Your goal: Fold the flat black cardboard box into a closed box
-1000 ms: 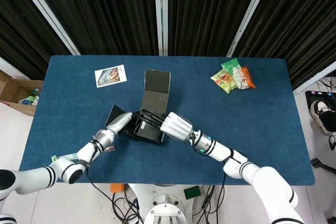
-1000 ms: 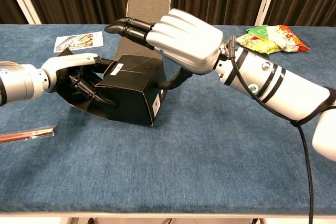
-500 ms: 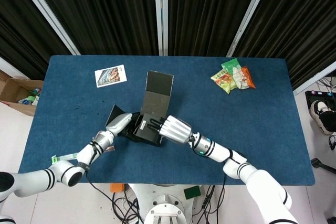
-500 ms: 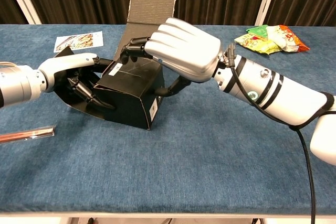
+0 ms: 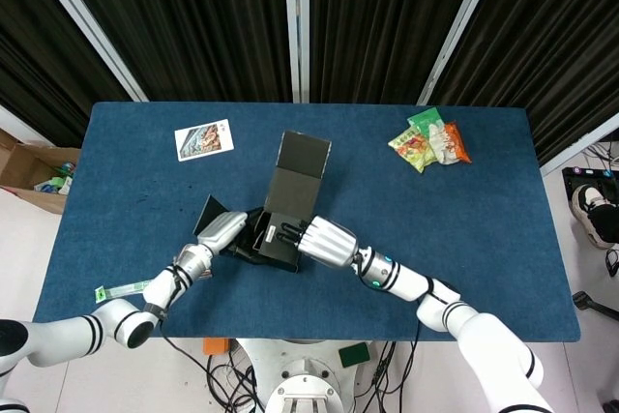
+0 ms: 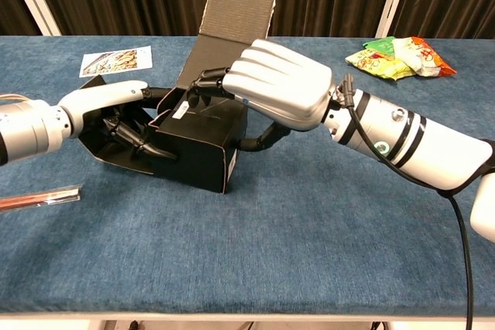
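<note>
Blue table (image 5: 484, 200) with the black box (image 5: 280, 229) sitting near the middle. There's a photo card (image 5: 204, 139) back left, snack packs (image 5: 428, 140) back right, and a thin packet (image 6: 39, 197) at the front-left edge.

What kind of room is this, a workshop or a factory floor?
Probably a robotics lab or test room rather than a factory. Black curtains close off a single blue table, loose cables hang below its front edge, and a cardboard carton of odds and ends sits on the floor alongside.
</note>
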`<state>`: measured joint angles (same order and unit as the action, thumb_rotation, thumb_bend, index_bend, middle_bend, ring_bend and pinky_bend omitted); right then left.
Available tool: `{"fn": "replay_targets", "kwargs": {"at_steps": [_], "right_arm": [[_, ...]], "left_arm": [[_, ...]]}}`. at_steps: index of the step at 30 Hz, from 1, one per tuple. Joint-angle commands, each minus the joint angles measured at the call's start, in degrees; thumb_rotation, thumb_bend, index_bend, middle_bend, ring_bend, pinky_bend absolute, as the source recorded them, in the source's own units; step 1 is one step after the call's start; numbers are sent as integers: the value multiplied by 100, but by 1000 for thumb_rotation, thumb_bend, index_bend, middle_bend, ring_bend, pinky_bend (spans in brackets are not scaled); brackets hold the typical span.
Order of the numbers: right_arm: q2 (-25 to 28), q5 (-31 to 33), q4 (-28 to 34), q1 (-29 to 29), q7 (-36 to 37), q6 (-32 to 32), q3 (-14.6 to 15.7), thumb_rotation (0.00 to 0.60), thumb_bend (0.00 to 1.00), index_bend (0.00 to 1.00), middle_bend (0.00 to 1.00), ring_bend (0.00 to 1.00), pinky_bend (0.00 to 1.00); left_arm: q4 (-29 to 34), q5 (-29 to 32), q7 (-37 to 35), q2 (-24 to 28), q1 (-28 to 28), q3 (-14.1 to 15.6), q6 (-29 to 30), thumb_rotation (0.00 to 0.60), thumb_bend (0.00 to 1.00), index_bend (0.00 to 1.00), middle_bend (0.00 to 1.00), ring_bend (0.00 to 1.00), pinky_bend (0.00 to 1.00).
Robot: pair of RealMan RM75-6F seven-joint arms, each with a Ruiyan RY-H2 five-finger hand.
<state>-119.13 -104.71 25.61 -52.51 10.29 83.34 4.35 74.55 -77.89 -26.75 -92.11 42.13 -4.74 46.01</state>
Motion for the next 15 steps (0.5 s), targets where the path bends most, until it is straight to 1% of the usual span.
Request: {"fn": "replay_targets", "kwargs": {"at_steps": [1, 7, 11, 15], "right_arm": [[30, -17, 50, -4, -11, -39, 38, 600, 155, 377, 393, 748, 1000], [98, -31, 161, -7, -80, -77, 75, 600, 155, 377, 385, 748, 1000], [173, -41, 249, 2, -159, -162, 118, 600, 155, 377, 377, 748, 1000], [242, -61, 349, 10, -235, -183, 147, 600, 155, 377, 373, 748, 1000]], "left_arm": [[15, 2, 20, -4, -5, -11, 4, 454, 0, 171, 215, 663, 925], [53, 0, 78, 6, -23, -9, -2, 409, 0, 157, 204, 661, 923], [47, 0, 68, 0, -24, -11, -34, 355, 0, 139, 191, 656, 923], [41, -15, 63, -10, -31, -15, -30, 323, 0, 122, 181, 654, 923]]}}
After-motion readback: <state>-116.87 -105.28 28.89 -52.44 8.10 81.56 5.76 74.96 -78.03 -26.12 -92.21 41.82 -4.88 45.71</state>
